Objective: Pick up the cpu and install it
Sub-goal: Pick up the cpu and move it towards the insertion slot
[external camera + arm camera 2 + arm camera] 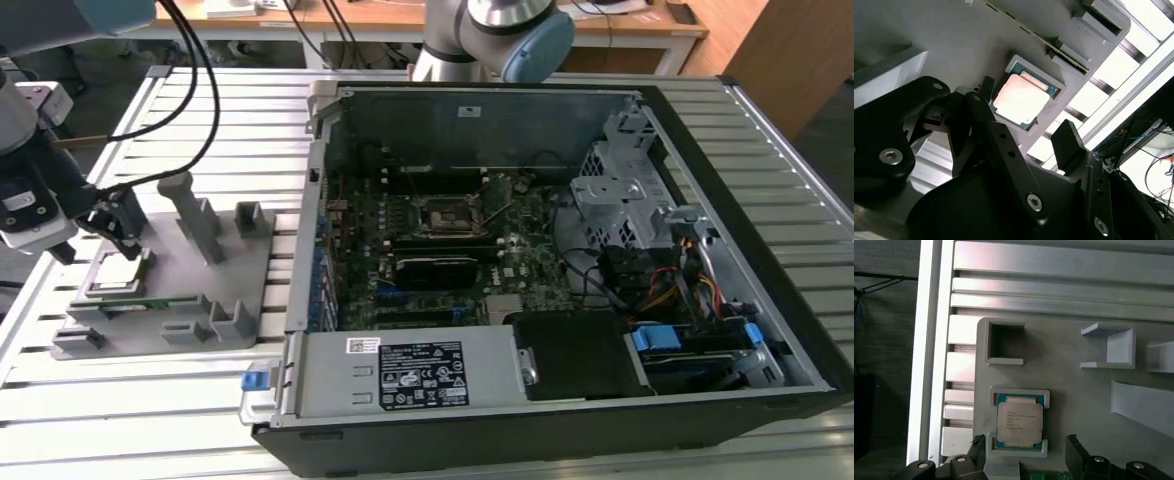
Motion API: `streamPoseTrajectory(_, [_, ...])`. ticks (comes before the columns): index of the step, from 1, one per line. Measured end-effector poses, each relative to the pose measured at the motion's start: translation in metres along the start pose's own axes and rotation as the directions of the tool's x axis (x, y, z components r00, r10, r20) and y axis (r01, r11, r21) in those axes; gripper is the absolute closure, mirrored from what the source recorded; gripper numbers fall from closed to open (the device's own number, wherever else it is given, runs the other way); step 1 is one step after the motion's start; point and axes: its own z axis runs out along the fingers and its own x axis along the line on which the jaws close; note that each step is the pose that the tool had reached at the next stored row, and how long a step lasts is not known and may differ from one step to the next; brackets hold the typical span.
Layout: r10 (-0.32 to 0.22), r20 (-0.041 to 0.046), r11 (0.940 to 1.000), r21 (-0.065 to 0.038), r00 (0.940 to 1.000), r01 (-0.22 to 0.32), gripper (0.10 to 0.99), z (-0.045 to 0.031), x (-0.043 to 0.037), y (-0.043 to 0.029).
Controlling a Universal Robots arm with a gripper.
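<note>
The cpu (118, 272) is a flat square chip with a silver top. It lies in a shallow pocket of the grey fixture tray (187, 320) at the exterior view's left. My gripper (115, 228) hangs just above it, open, with nothing between the fingers. In both wrist views the cpu (1020, 101) (1019, 421) sits in its pocket with one black fingertip (985, 86) (978, 444) on each side, apart from it. The gripper (1026, 111) (1025, 445) is centred roughly over the chip. The open motherboard socket (447, 215) sits inside the computer case (747, 230).
The tray carries several upright grey posts (200, 225) and brackets close to my gripper. The open case fills the middle and right of the slatted metal table (174, 420). A black block (434, 270) lies below the socket. Black cables (200, 90) trail above the tray.
</note>
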Motion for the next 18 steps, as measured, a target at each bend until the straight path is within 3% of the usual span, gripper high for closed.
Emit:
streamPoseTrajectory(1, [0.0, -0.0002, 1.0, 0.0, 1.0, 0.0, 0.353, 0.0018, 0.0, 0.0])
streamPoseTrajectory(10, [0.001, -0.0001, 1.0, 0.001, 1.0, -0.001, 0.353, 0.0166, 0.0001, -0.0001])
streamPoseTrajectory(18, [0.001, -0.0001, 1.0, 0.0, 1.0, -0.001, 0.353, 0.0218, 0.0002, 0.0018])
